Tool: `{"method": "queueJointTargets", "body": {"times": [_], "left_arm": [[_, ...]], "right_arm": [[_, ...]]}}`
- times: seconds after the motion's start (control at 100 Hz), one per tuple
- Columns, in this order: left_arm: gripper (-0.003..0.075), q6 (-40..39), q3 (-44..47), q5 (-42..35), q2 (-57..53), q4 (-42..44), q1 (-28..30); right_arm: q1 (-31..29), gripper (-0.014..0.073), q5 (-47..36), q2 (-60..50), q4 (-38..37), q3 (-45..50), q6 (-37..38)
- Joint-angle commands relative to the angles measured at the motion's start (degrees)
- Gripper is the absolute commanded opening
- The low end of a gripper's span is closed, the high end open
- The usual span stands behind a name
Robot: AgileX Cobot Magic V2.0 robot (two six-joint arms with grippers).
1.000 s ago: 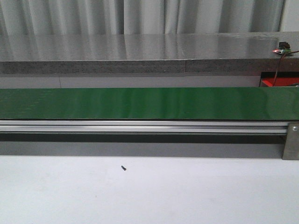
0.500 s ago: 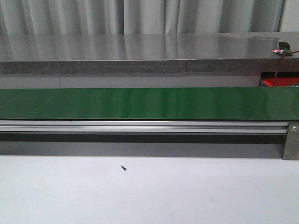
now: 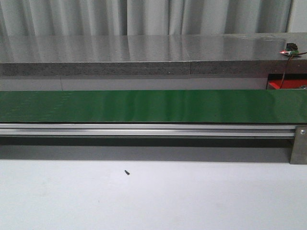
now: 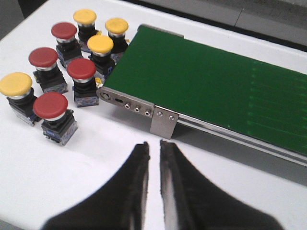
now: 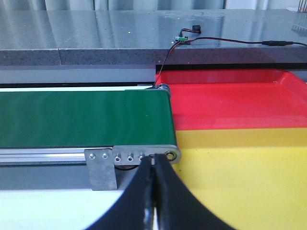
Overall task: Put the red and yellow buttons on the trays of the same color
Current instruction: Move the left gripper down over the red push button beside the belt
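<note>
Several red and yellow push buttons stand in a cluster on the white table at the belt's end in the left wrist view, among them a red button (image 4: 50, 105), another red button (image 4: 81, 68), a yellow button (image 4: 16, 84) and another yellow button (image 4: 100, 44). My left gripper (image 4: 154, 143) is shut to a narrow slit, empty, over the table near them. The red tray (image 5: 230, 100) and the yellow tray (image 5: 240, 177) lie side by side past the belt's other end. My right gripper (image 5: 154, 158) is shut and empty just before the yellow tray. Neither gripper shows in the front view.
The green conveyor belt (image 3: 153, 106) runs across the table on an aluminium rail (image 3: 144, 129); it also shows in both wrist views (image 4: 206, 86) (image 5: 81, 117). A small black screw (image 3: 126, 172) lies on the white table. A grey counter (image 3: 144, 52) with a wired sensor (image 3: 289, 50) stands behind.
</note>
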Motion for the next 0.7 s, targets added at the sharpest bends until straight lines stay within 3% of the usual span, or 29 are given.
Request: {"method": "queueJointTargets", "body": {"times": [0.0,0.13,0.2,0.46,0.59,0.69], "left_arm": [[0.0231,-0.4,-3.7,-2.9,3.7,-1.7,0.2],[0.0529,-0.4,-5.3,-3.4,6.6,-1.7,0.2],[0.0619,-0.4,-5.4,-3.4,7.0,-1.0,0.2],[0.0618,-0.4,-5.4,-5.3,7.0,0.6,0.3],[0.0618,-8.8,-7.1,-2.8,8.2,5.2,2.8],[0.0618,-9.4,-9.3,-0.3,10.5,5.4,6.5]], "right_arm": [[-0.3,-0.0123,-4.8,-0.9,0.0,-1.0,-0.4],[-0.3,-0.0123,-4.8,-0.9,0.0,-1.0,-0.4],[-0.3,-0.0123,-4.8,-0.9,0.0,-1.0,-0.4],[-0.3,-0.0123,-4.8,-0.9,0.0,-1.0,-0.4],[-0.3,-0.0123,-4.8,-0.9,0.0,-1.0,-0.4],[-0.3,-0.0123,-4.8,-0.9,0.0,-1.0,-0.4]]}}
